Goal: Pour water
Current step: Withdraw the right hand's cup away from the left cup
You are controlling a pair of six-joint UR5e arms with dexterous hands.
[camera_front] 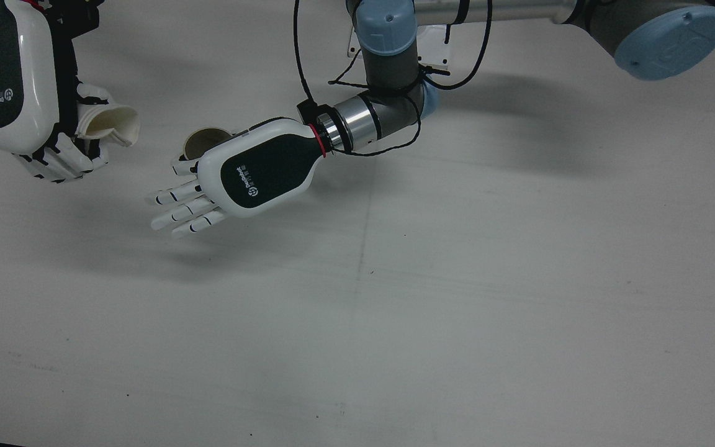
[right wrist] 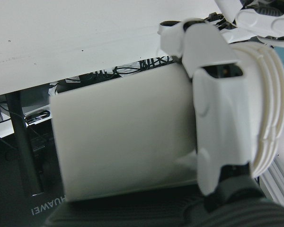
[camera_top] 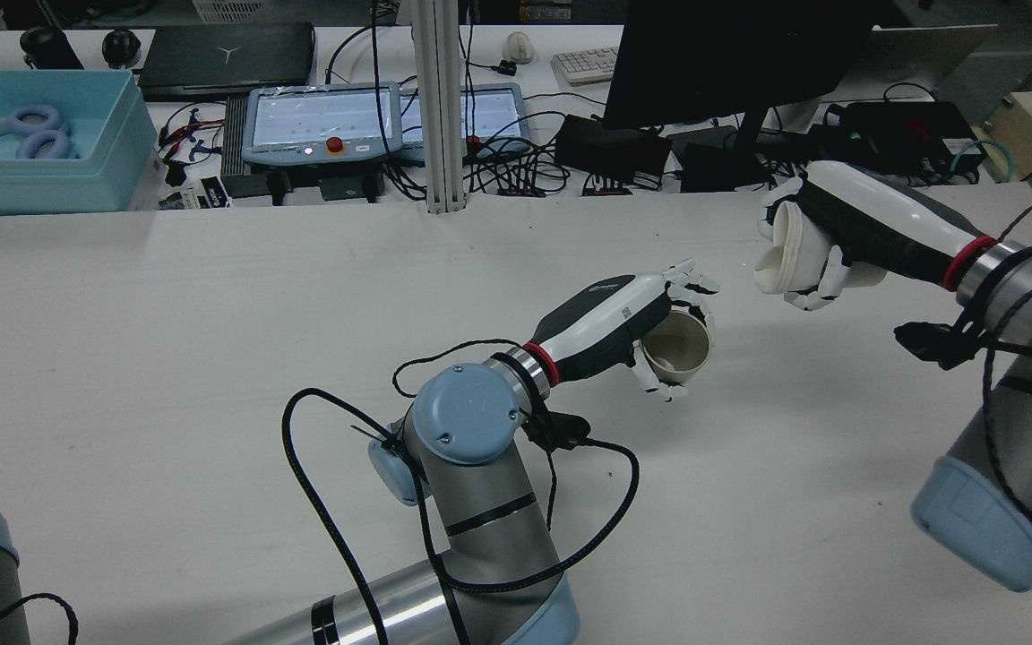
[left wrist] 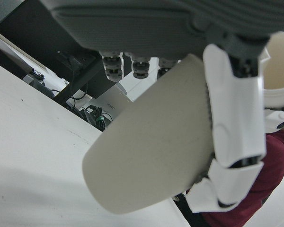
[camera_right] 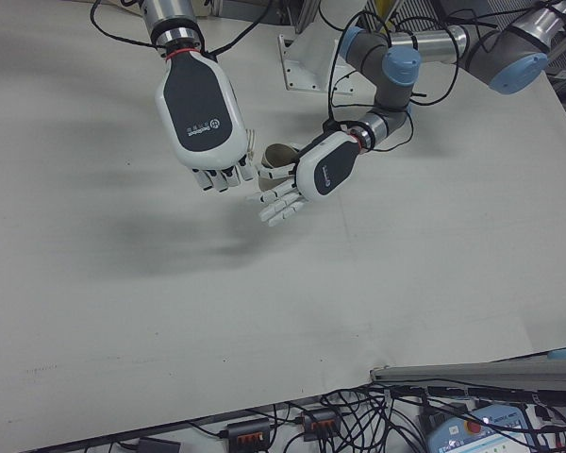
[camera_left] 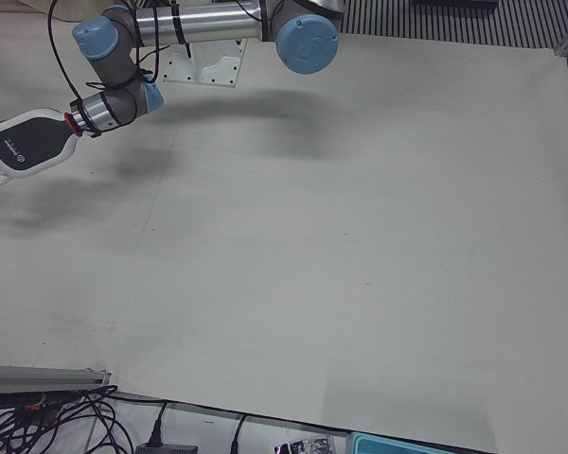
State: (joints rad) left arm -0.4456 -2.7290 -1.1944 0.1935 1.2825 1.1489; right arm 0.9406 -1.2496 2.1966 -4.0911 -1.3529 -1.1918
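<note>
Right hand (camera_top: 825, 242): fingers clamped on a cream paper cup (camera_top: 785, 253), tipped on its side, mouth toward the left hand (camera_top: 623, 327). Left hand: fingers wrapped round a second, tan-lined cup (camera_top: 679, 346), held well above the table (camera_front: 457, 279). The cups are near, not touching. Table surface around them lies bare.

"HUAWEI" on dark monitor edge (right wrist: 38, 209), hand logos unreadable

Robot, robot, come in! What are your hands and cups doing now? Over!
Right hand shut on white cup, tipped sideways, raised. Left hand shut on tan cup, mouth up. Cups apart. Nothing between them.
</note>
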